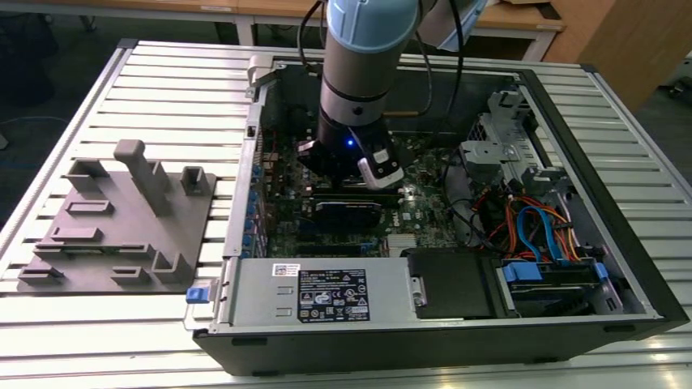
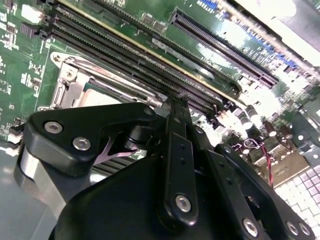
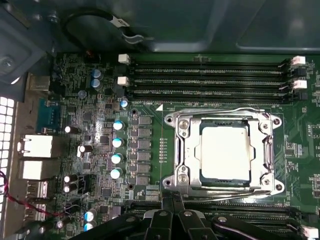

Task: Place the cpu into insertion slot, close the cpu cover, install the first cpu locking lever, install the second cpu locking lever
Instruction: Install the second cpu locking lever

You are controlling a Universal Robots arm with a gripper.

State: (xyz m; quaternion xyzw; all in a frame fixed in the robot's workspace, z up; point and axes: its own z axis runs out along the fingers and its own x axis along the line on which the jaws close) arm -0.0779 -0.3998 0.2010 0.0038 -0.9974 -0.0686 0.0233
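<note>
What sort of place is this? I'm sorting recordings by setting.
Probably a robotics lab or assembly test bench: an open computer case lies on a slatted metal table, beside a grey fixture plate.

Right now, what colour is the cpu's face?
Pale silvery-beige; the cpu shows best in the first wrist view.

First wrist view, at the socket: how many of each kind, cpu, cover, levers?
cpu: 1
cover: 1
levers: 2
Total: 4
</note>
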